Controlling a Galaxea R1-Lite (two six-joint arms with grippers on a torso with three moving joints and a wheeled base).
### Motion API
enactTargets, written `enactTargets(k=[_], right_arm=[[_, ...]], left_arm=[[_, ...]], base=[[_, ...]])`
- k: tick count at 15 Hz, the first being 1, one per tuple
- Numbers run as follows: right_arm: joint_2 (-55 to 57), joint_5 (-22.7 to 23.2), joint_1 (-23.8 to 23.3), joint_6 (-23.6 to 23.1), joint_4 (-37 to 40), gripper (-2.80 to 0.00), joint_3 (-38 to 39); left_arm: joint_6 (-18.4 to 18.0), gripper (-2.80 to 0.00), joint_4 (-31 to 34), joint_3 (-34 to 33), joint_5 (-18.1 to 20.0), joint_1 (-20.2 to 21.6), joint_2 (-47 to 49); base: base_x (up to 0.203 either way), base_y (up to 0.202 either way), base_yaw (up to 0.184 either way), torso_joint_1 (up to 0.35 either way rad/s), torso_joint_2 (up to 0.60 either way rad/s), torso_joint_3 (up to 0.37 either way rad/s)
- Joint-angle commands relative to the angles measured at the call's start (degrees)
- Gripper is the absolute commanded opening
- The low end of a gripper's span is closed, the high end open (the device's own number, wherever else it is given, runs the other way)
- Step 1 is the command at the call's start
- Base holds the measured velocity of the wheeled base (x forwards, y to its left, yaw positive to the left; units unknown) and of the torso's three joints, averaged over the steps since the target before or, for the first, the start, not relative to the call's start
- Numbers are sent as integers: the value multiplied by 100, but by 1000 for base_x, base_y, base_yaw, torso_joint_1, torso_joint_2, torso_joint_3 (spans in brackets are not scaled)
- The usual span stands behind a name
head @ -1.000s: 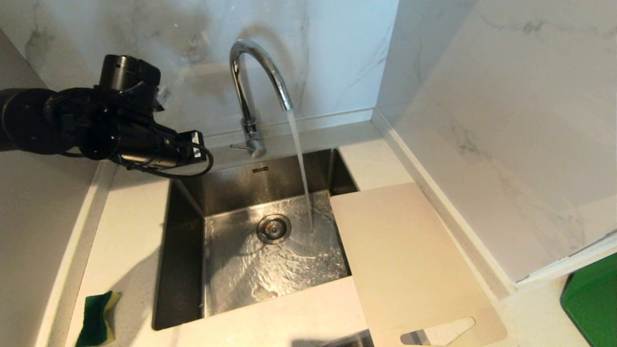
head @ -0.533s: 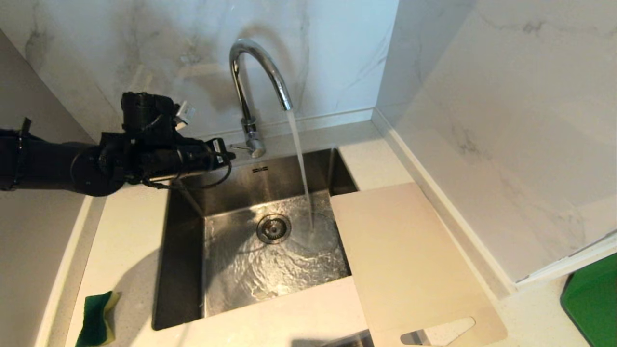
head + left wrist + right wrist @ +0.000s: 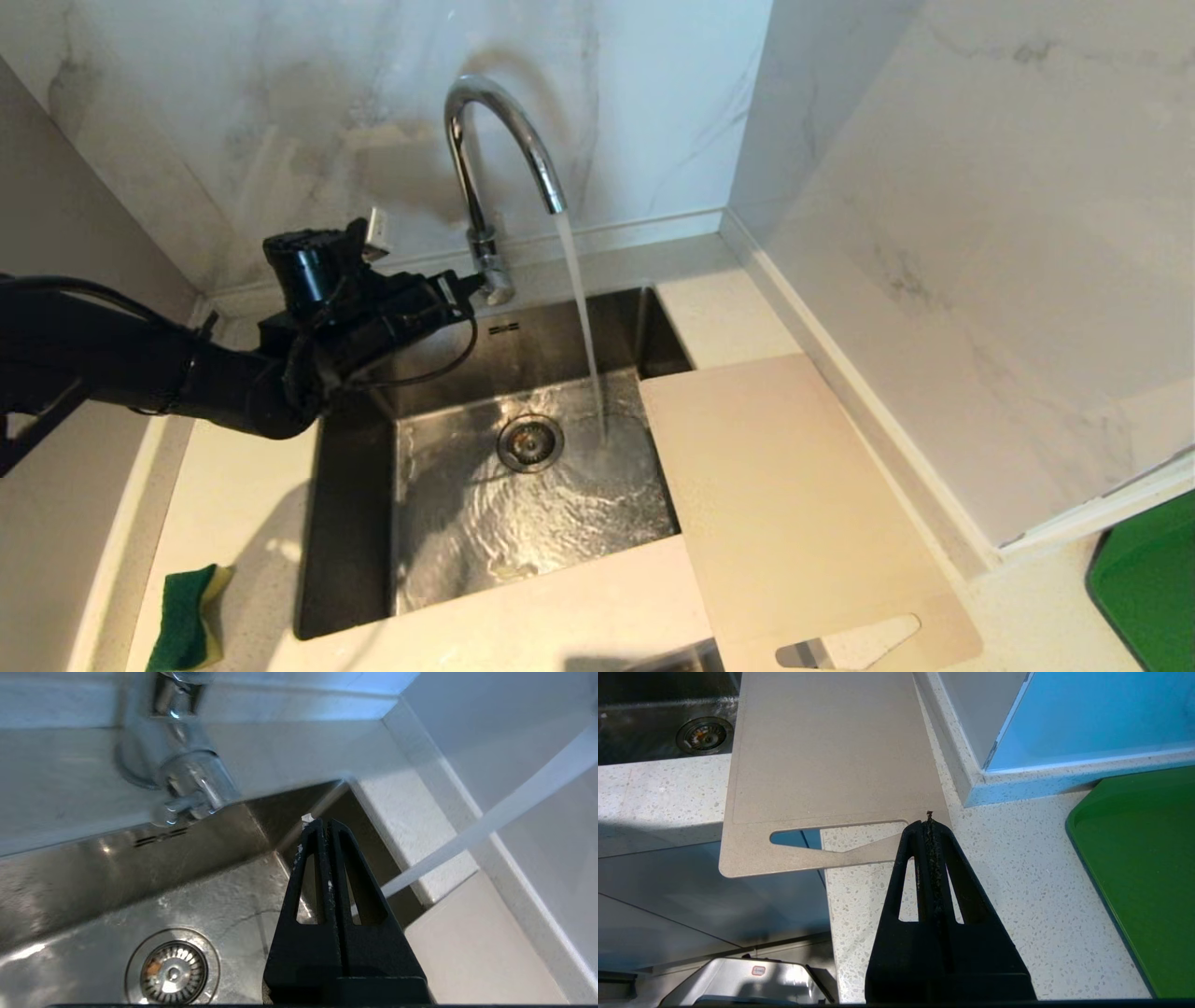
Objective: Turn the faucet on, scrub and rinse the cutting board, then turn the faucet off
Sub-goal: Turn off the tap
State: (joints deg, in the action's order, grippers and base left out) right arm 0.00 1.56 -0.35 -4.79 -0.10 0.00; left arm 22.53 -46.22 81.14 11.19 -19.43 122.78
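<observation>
The large flat cream-white plastic cutting board point(image 3: 794, 504), probably stiff, light and slippery wet, suits gripping by its handle hole; both grippers are clenched empty

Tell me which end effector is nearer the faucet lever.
Left. The left end effector sits beside the faucet lever; the right end effector hangs by the cutting board handle end.
</observation>
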Motion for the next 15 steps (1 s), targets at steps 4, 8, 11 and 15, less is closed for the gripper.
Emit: enactTargets(k=[4,8,11,15], right_arm=[[-9,2,0,-4,-7,-280,1],[-9,2,0,-4,-7,-280,0],[-9,2,-8,-4,1,-280,0],[-9,2,0,-4,-1,-280,0]], left_arm=[[-64,-280,8,394,32,36,686],[4,-280,217,769,32,129,812],[392,-280,622,1210,24,352,923],[484,-280,761,1573,15,508,1164]], base=[[0,0,0,0,0,0],[0,0,0,0,0,0],[0,0,0,0,0,0],[0,0,0,0,0,0]])
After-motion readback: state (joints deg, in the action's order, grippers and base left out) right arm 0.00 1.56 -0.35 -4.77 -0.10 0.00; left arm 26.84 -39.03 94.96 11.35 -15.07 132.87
